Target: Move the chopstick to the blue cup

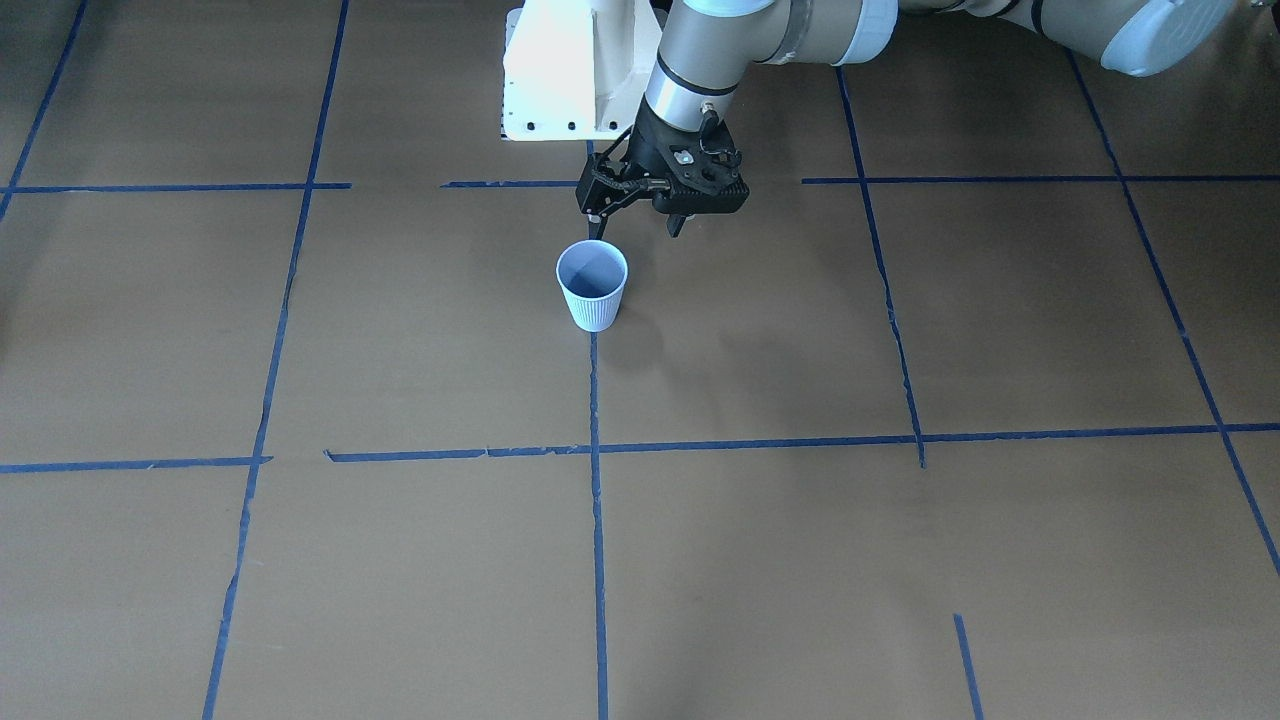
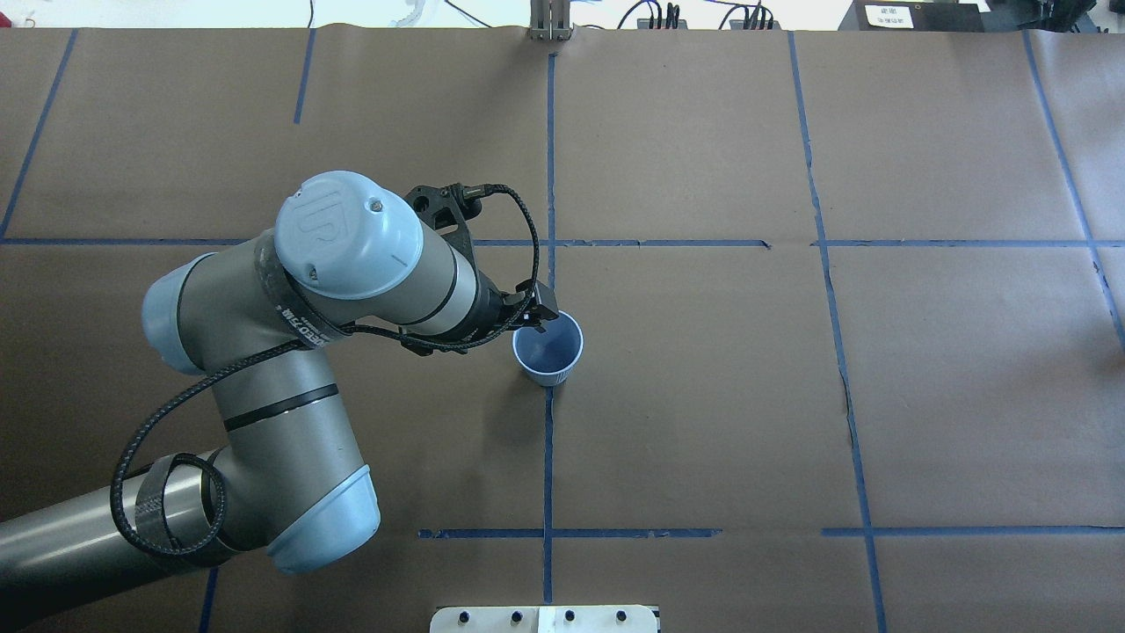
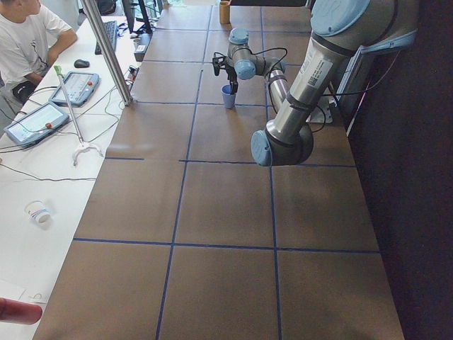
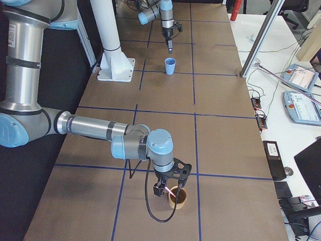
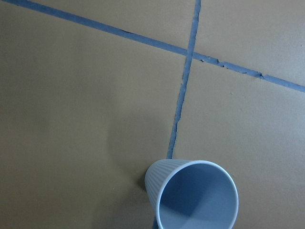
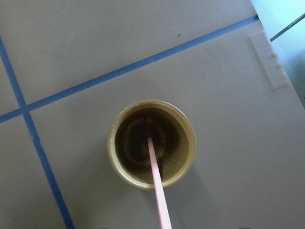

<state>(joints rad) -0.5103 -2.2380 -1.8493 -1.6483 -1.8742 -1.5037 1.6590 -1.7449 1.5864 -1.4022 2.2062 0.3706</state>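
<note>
Pink chopstick [image 6: 155,176] in brown cup [image 6: 111,143] under right fingers [image 4: 159,190], grip open, left arm [image 2: 281,387] bent, left fingers [image 1: 677,226] spread beside blue cup [image 1: 592,300]

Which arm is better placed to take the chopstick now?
Right. The right pincer hangs at the brown cup that holds the chopstick; the left pincer is far away, by the blue cup.

My right gripper [image 4: 168,190] shows only in the side view, its jaws wide open. The chopstick [image 6: 156,191] runs off my right wrist view's bottom edge. My left wrist view crops the blue cup [image 5: 195,200] likewise.
</note>
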